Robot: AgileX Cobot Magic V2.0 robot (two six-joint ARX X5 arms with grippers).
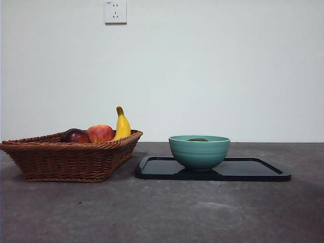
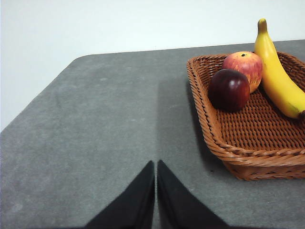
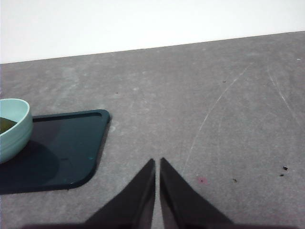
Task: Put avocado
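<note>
Left tool: jaws pressed together to a thin seam, holding nothing, poised over bare grey bench. Wicker basket lies near it, off to one side, not touching.

Right tool: jaws likewise closed tip to tip, empty, above open bench. Dark tray sits close by; its rounded corner is the nearest thing to the tips. Neither tool shows in the front view.

Basket contents, left wrist view: dark red-purple round fruit touching a red apple behind it; banana lies along the basket's far side, stem up, just beside the apple. In the front view all three rise above the basket rim.

Teal bowl stands upright on the tray, towards the tray's basket-side end. Tray and basket sit close, a narrow gap between them.

Avocado: inside the bowl. Only a thin dark green sliver shows over the rim in the front view; the right wrist view catches a green patch within the bowl's wall. Rest of it hidden.

Pale wall behind, with a white socket high up, above the basket.
</note>
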